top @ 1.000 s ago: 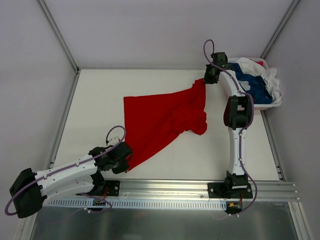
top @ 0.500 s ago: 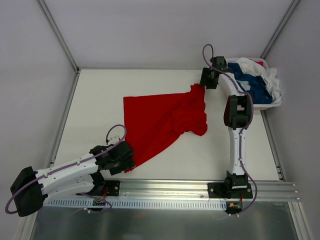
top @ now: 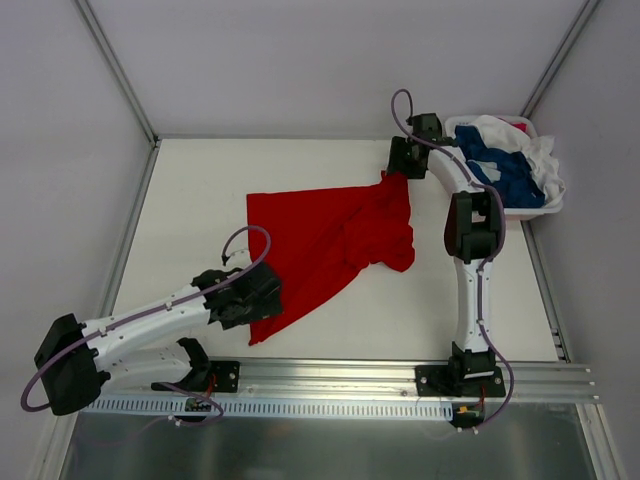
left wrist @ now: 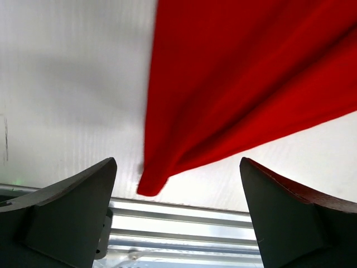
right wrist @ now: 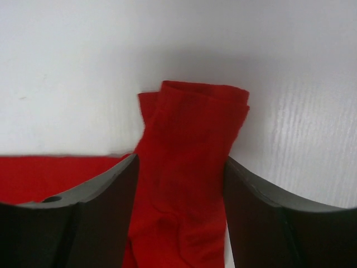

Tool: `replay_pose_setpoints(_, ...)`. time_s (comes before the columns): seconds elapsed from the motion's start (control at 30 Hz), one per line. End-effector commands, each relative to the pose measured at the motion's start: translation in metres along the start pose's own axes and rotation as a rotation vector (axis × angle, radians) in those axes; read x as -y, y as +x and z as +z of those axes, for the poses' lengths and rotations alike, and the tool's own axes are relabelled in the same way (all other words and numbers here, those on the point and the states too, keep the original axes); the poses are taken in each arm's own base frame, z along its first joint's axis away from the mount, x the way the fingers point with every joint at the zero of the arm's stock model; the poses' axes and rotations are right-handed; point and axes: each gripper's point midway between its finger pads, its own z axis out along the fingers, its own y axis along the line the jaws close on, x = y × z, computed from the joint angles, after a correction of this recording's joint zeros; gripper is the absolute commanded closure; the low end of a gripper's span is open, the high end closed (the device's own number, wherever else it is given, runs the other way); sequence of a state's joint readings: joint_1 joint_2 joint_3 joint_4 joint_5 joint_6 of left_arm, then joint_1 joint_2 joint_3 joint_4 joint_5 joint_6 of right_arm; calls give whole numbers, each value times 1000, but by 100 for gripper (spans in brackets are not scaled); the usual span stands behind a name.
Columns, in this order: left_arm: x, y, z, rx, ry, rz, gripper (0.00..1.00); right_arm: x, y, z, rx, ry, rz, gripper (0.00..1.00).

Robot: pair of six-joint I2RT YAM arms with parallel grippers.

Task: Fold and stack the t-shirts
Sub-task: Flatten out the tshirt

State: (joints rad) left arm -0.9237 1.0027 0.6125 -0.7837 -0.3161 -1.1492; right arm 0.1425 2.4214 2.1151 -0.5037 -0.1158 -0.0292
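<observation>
White arms (top: pixel 150 320), black joints (top: pixel 475 225), purple cables (top: pixel 250 228).

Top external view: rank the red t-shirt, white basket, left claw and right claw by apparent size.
1. red t-shirt
2. white basket
3. left claw and right claw: they look about alike, so not ranked.

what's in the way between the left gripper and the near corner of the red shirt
Nothing visible. The left gripper is open, and in the left wrist view only a strip of white table lies between its fingers and the near corner of the red t-shirt.
</observation>
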Motion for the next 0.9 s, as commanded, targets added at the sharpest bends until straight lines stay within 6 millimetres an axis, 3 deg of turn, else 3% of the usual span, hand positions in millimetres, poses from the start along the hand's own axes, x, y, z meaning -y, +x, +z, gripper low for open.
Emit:
replay_pose_setpoints(0.0, 16, -29, -10, 95, -15, 74, 6, -32, -40, -60, 121, -33, -74, 37)
replay_pose_setpoints(0.1, 26, -47, -15, 145, -20, 80, 5, -42, -44, -82, 149, -31, -114, 37)
replay_pose_setpoints(0.13, 29, -55, -17, 170, -29, 79, 5, -48, -50, -97, 176, -36, -123, 37)
replay_pose_setpoints(0.23, 26, -71, -13, 196, -47, 54, 5, -58, -45, -114, 187, -51, -139, 37)
replay_pose_setpoints(0.3, 19, -82, -6, 206, -52, 35, 6, -69, -42, -133, 202, -70, -154, 37)
replay_pose_setpoints(0.37, 27, -94, -2, 223, 5, 23, 7, -83, -42, -157, 235, -94, -179, 37)
replay_pose_setpoints(0.5, 30, -124, 9, 272, 34, 6, 6, -104, -16, -181, 225, -134, -233, 37)
replay_pose_setpoints(0.6, 50, -149, 15, 305, 97, 23, 6, -126, -3, -205, 250, -185, -272, 37)
replay_pose_setpoints(0.63, 49, -157, 23, 302, 83, 16, 6, -127, 10, -203, 232, -188, -283, 37)
replay_pose_setpoints(0.8, 75, -213, 32, 366, 114, 43, 6, -154, 41, -230, 238, -253, -340, 37)
replay_pose_setpoints(0.87, 74, -225, 48, 360, 80, 55, 6, -159, 56, -233, 225, -263, -363, 37)
